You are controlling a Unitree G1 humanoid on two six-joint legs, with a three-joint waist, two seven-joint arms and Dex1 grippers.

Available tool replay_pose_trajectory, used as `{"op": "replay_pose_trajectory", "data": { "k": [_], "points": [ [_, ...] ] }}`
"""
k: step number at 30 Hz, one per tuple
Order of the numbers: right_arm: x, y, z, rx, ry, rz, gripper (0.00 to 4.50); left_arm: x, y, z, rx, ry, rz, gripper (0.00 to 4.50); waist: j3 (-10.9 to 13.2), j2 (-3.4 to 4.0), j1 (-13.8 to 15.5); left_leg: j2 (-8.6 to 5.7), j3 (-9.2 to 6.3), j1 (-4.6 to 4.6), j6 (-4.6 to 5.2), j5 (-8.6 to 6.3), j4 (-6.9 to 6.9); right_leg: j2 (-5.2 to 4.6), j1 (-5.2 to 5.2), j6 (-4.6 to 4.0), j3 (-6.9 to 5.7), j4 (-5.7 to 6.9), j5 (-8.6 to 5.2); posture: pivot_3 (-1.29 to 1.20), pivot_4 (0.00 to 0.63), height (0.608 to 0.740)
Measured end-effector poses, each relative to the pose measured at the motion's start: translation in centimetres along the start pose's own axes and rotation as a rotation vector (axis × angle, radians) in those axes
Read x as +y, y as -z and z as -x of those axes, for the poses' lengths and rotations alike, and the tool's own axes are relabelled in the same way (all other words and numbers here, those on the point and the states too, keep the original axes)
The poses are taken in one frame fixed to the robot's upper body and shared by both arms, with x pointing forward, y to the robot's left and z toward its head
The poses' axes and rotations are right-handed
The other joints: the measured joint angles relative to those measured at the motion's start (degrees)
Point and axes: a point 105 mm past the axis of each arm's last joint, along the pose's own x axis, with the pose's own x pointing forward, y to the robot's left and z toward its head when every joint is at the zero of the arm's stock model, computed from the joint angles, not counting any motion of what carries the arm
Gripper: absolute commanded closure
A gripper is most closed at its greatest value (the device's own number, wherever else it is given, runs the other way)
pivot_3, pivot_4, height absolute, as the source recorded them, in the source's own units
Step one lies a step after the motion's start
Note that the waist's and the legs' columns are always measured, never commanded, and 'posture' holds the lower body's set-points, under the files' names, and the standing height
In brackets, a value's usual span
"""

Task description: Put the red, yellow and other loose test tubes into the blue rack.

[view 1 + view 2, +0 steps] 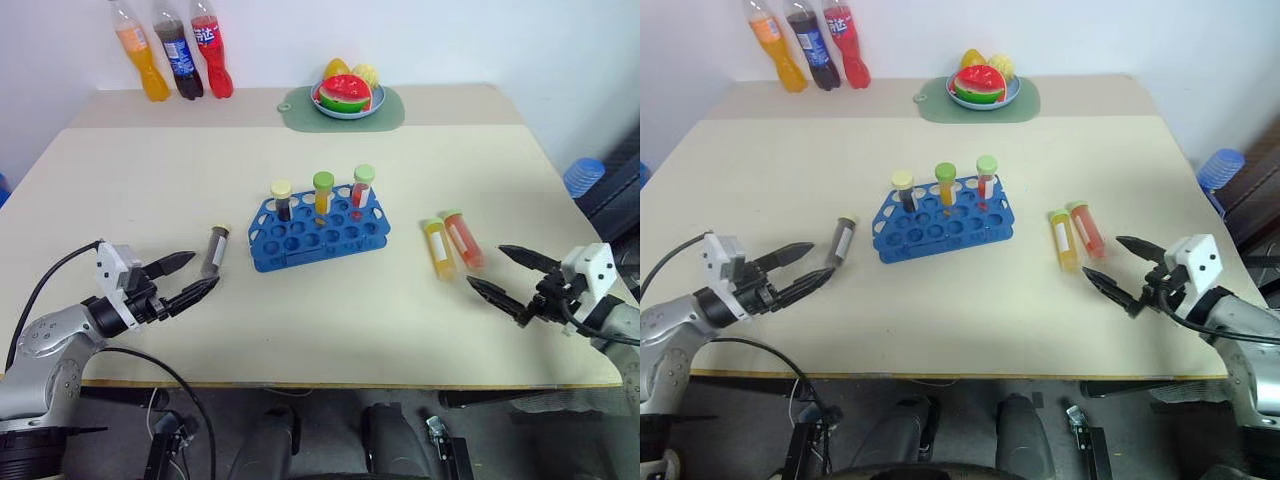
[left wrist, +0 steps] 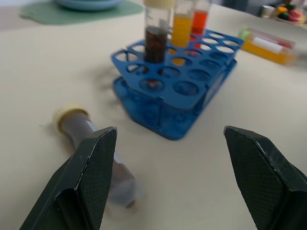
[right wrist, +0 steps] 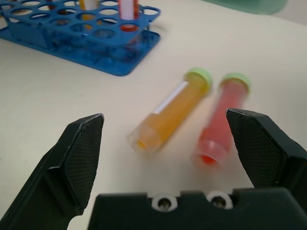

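Standing near the middle of the worktop [image 1: 120, 190], the blue rack [image 1: 318, 236] holds three upright tubes along its far row: a dark one with a cream cap [image 1: 282, 198], a yellow-orange one with a green cap [image 1: 323, 192] and a red one with a green cap [image 1: 362, 186].

Loose tubes, all lying flat:
- dark brown tube [image 1: 214, 250], between the rack and the worktop's left edge, close to the rack, cream cap pointing toward the far edge.
- yellow-orange tube [image 1: 438, 247] and red tube [image 1: 464, 238], side by side and nearly touching, between the rack and the right edge, green caps toward the far edge.

Left gripper [image 1: 188, 279]: jaws spread wide, empty, just short of the dark brown tube on the near side; in the left wrist view one finger [image 2: 84, 179] overlaps that tube's base, contact not certain.
Right gripper [image 1: 508, 275]: jaws spread wide, empty, near the right edge, just beside the yellow-orange and red pair, not touching.

Far edge: three soda bottles [image 1: 180, 52] at the left corner; a green mat [image 1: 390, 112] carrying a plate of toy fruit [image 1: 346, 92].
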Motion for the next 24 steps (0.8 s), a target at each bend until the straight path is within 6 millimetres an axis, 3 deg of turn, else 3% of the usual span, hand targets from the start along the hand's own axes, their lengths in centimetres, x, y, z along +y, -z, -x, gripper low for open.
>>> {"op": "replay_pose_trajectory", "data": {
  "k": [14,20,24],
  "points": [
    [-0.6,-0.7,-0.5,0.019,0.008,-0.03,0.0,-0.6,-0.9,-1.5,-0.02,0.064,-0.003,0.82,0.0,0.0,0.19,0.01,0.01,-0.02,0.0,0.0,0.0,0.0,0.04,-0.03,-0.02,-0.18,0.04,0.0,0.15,0.74],
    [-3.6,-2.3,-1.8,0.14,0.145,0.018,0.0,-3.0,-1.1,-3.4,-0.02,0.185,-0.044,0.82,0.0,0.02,0.19,0.02,0.04,-0.03,0.0,0.0,0.0,0.0,0.02,-0.06,-0.02,-0.19,0.06,0.0,0.15,0.74],
    [-5.9,-4.0,-3.8,0.232,0.179,-0.066,0.0,-4.1,-1.7,-4.9,-0.04,0.244,-0.066,0.82,0.01,0.05,-0.03,0.04,0.11,-0.06,0.0,0.0,0.01,0.03,0.01,-0.11,-0.02,-0.23,0.09,0.0,0.15,0.74]
  ]
}}
